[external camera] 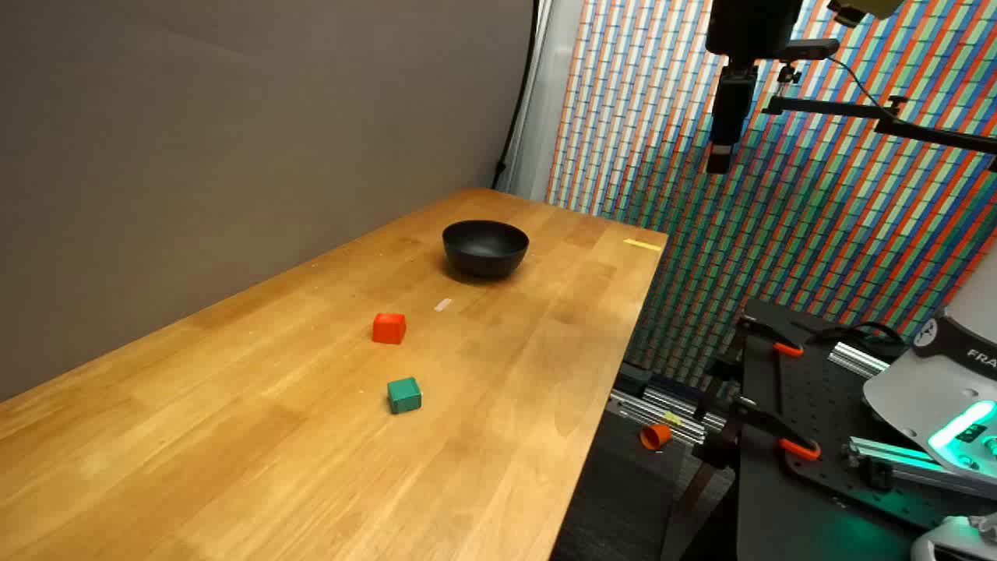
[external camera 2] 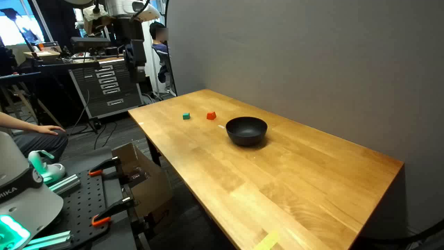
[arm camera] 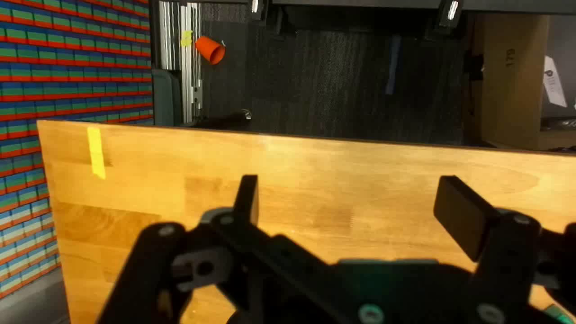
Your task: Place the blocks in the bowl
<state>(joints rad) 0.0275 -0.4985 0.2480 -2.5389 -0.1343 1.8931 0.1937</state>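
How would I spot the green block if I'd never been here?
Find the wooden table, then the black bowl on it. The red block lies nearer that bowl; the green block lies farther off, set apart by its colour.

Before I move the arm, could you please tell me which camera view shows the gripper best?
The wrist view: both fingers of the gripper show up close, plainly apart. Both exterior views catch it high in the picture, roughly edge-on, with no finger gap visible.
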